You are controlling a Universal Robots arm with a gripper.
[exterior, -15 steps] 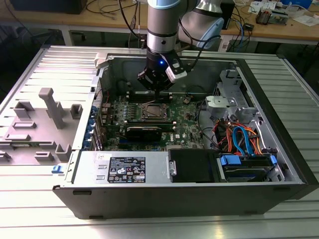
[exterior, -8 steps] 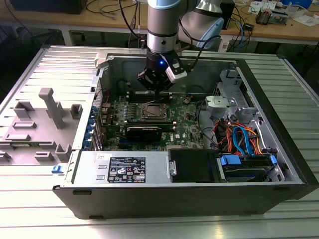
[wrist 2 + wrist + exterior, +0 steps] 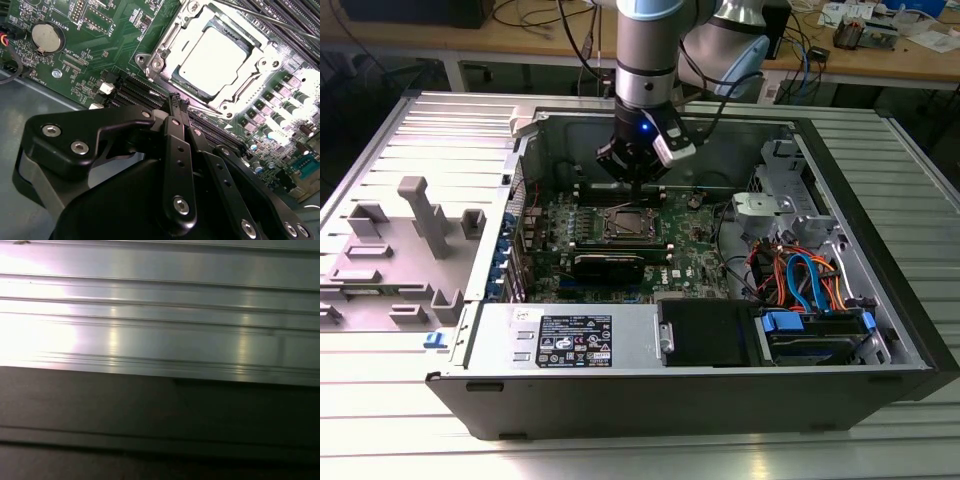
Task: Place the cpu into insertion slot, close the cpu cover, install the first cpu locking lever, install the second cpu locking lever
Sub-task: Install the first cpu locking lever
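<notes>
While the gripper (image 3: 635, 183) is hovering with fingers pressed together, empty, the cpu (image 3: 625, 224) is lying in the insertion slot (image 3: 150, 62), framed by the cpu cover (image 3: 172, 35), at its six o'clock in the exterior view.

This is my robotics lab, a bench room for hardware work rather than an office. My arm (image 3: 645, 50) hangs over a table (image 3: 380, 440) built of ribbed aluminium profile, and the first wrist view shows more silver ribbing (image 3: 160, 305). On the table lies a desktop computer case (image 3: 650, 390) with its side off, so the green motherboard (image 3: 685, 245) and coloured drive cables (image 3: 800, 280) are bare. Beside it, on the exterior view's left, stand grey plastic fixtures (image 3: 425, 215) (the blocky sort made for holding parts). Along the back run wooden workbenches (image 3: 920, 62) strewn with loose wires (image 3: 545, 18), small electronics (image 3: 850, 35) and papers (image 3: 930, 40).
</notes>
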